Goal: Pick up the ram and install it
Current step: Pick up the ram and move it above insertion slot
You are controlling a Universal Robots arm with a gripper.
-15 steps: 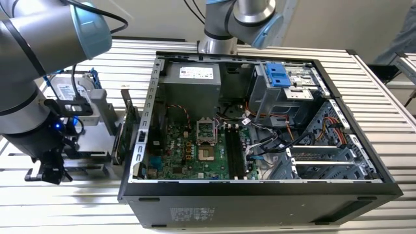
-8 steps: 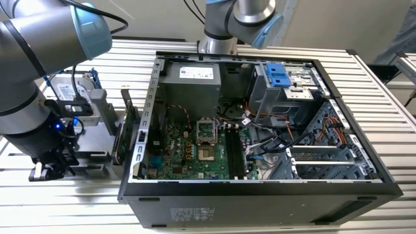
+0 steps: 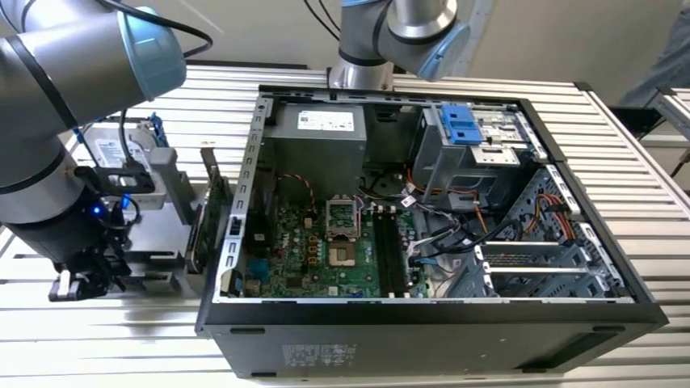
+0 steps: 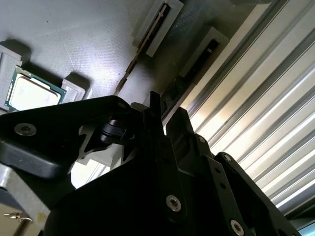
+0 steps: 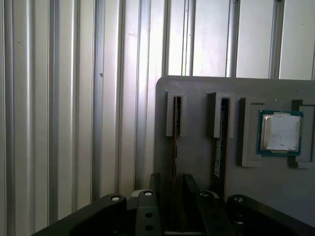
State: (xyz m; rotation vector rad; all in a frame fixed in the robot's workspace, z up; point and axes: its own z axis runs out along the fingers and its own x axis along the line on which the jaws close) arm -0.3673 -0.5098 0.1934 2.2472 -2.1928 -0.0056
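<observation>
- Nearest me in the first wrist view, the gripper (image 5: 172, 187) has its jaws partly open, one on each side of the ram (image 5: 174, 142), not visibly clamped on anything.
- The ram stands on edge in a slot of the grey holder (image 5: 197, 152), beside a second stick (image 5: 220, 142) and a processor (image 5: 280, 131). The holder sits at the exterior view's left, outside the computer case (image 3: 431, 331).
- I judge the ram light, stiff and fragile, so I'd pinch its flat faces mid-length, clear of the contacts.

Robotics lab workbench: an industrial robot arm (image 3: 65, 105), at the exterior view's left, beside an open desktop computer case (image 3: 431, 323) on a ribbed aluminium table (image 3: 216, 89); a grey parts fixture (image 5: 197, 98) holds components.
</observation>
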